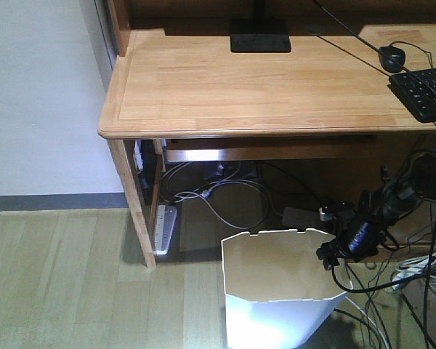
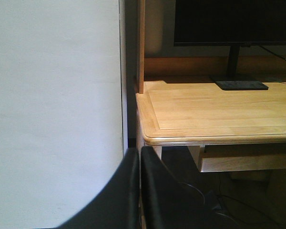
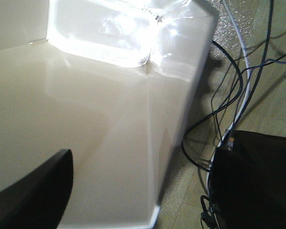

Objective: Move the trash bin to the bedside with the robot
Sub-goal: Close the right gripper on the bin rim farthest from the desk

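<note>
The white trash bin (image 1: 276,291) stands on the wooden floor in front of the desk, its cream inside facing me. My right gripper (image 1: 333,256), small and black on a thin cabled arm, sits at the bin's right rim. In the right wrist view the right gripper (image 3: 143,157) is open. One finger (image 3: 33,195) is inside the bin (image 3: 109,119) and the other (image 3: 252,186) is outside, with the bin's wall between them and untouched. My left gripper (image 2: 139,152) is shut and empty, held high and facing the wall and the desk corner. The bed is out of view.
A light wooden desk (image 1: 240,87) carries a monitor base (image 1: 259,36), a mouse (image 1: 392,57) and a keyboard (image 1: 425,91). A power strip (image 1: 164,227) and cables (image 1: 225,196) lie under it. Loose cables (image 3: 229,95) trail on the floor right of the bin. A white wall (image 1: 43,94) is at the left.
</note>
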Controlling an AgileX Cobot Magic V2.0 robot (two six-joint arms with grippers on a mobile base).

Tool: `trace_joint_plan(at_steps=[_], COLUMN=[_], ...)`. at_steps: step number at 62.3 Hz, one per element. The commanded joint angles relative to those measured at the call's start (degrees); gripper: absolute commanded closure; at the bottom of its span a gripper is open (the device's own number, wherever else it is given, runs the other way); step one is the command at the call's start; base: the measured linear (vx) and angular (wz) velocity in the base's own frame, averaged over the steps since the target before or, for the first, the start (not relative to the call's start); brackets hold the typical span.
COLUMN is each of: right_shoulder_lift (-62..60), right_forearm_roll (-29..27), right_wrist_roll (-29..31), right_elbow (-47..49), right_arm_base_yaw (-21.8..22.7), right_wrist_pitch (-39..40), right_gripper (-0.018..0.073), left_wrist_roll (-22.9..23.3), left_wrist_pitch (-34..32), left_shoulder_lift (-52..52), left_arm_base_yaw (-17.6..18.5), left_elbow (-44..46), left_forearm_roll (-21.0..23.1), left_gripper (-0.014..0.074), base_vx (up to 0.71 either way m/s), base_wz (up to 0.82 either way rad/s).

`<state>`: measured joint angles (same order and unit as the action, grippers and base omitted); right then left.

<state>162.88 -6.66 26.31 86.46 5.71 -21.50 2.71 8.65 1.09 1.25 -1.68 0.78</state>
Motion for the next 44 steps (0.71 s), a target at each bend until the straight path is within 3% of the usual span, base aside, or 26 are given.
trace_joint_plan(at_steps=[1, 23, 35, 44], right_shoulder_lift=[-1.6, 4.4, 7.5, 9.0], right_forearm_roll=[-0.4, -1.8, -2.6, -2.7], right_wrist_roll=[0.7, 0.7, 0.7, 0.7], right_elbow=[3.0, 10.5, 14.3, 16.3], right_arm_base_yaw=[0.4, 0.4, 0.4, 0.4], right_wrist_pitch=[-1.1, -3.4, -6.0, -7.8], right_gripper=[0.0001, 0.0018, 0.0118, 0.027], left_wrist_roll=[0.5, 0.5, 0.5, 0.5], left_wrist_pitch=[-4.5, -4.5, -4.5, -4.5], left_shoulder_lift=[0.6, 0.6, 0.6, 0.6], left_arm_base_yaw=[0.3, 0.3, 0.3, 0.3], left_elbow=[-1.6, -1.6, -1.6, -1.6], left_forearm_roll=[0.2, 0.2, 0.2, 0.2], left_gripper=[0.0602, 0.0602, 0.0602, 0.0602], base_vx=[0.0, 0.0, 0.0, 0.0], base_wz=[0.0, 0.0, 0.0, 0.0])
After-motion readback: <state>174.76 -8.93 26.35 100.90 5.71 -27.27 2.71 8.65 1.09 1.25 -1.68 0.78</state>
